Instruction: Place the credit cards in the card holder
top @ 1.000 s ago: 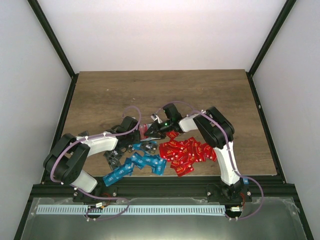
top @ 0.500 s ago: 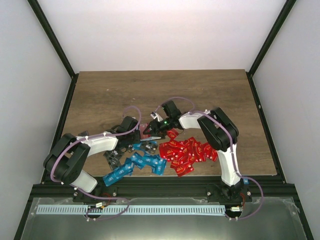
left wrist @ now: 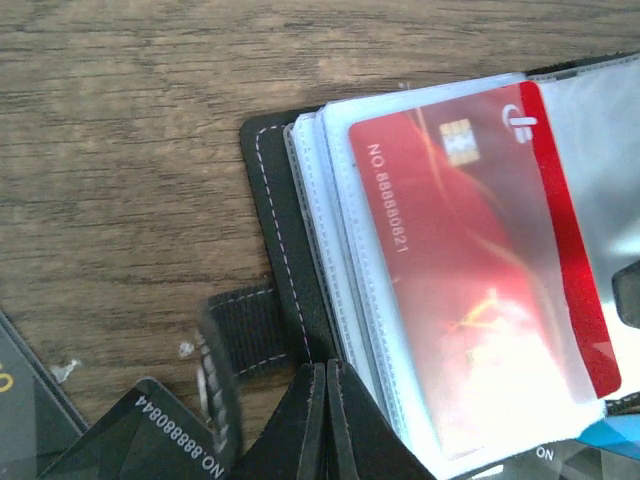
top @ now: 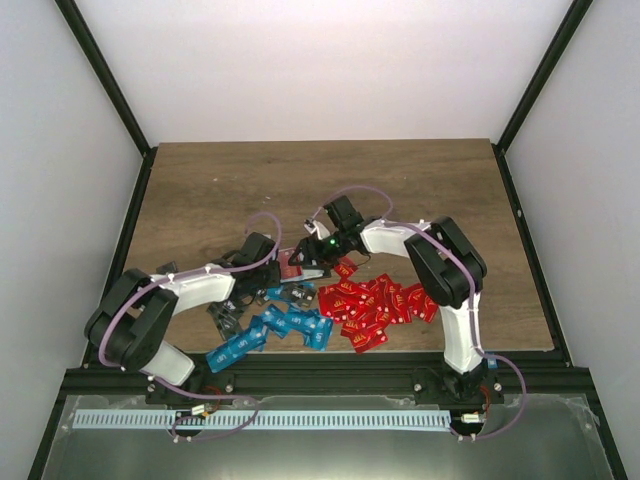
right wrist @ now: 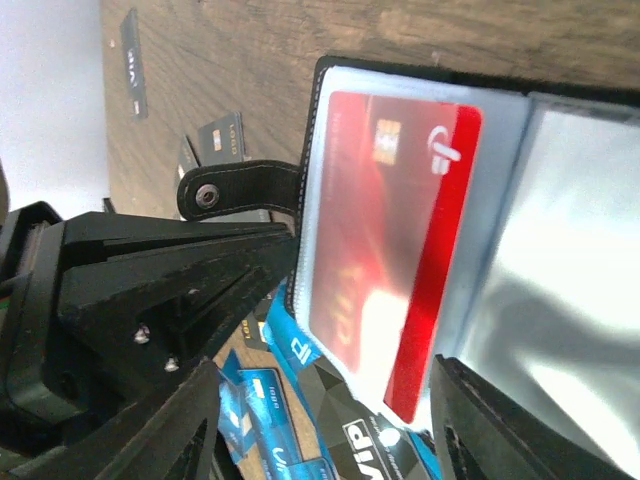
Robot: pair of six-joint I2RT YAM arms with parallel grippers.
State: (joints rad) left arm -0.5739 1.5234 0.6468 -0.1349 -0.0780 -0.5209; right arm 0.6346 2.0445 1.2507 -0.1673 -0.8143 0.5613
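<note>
The black card holder [left wrist: 272,222] lies open on the wood, its clear sleeves up. A red credit card [left wrist: 470,270] sits most of the way inside the top sleeve, one long edge still sticking out. My left gripper [left wrist: 325,372] is shut, its tips resting on the holder's black spine edge next to the strap [left wrist: 245,330]. In the right wrist view the same red card [right wrist: 390,240] lies between the fingers of my right gripper [right wrist: 330,425], which is open and touches nothing. From above, the holder [top: 292,263] is between both grippers.
A heap of red cards [top: 378,300] lies right of the holder, blue cards [top: 272,328] in front of it, dark cards [top: 224,314] to the left. A dark VIP card [right wrist: 372,442] and blue cards [right wrist: 258,398] lie just under my right fingers.
My right gripper has opened and let go of the red card, which stays in the sleeve; that arm has drawn back a little. The left gripper holds still.
</note>
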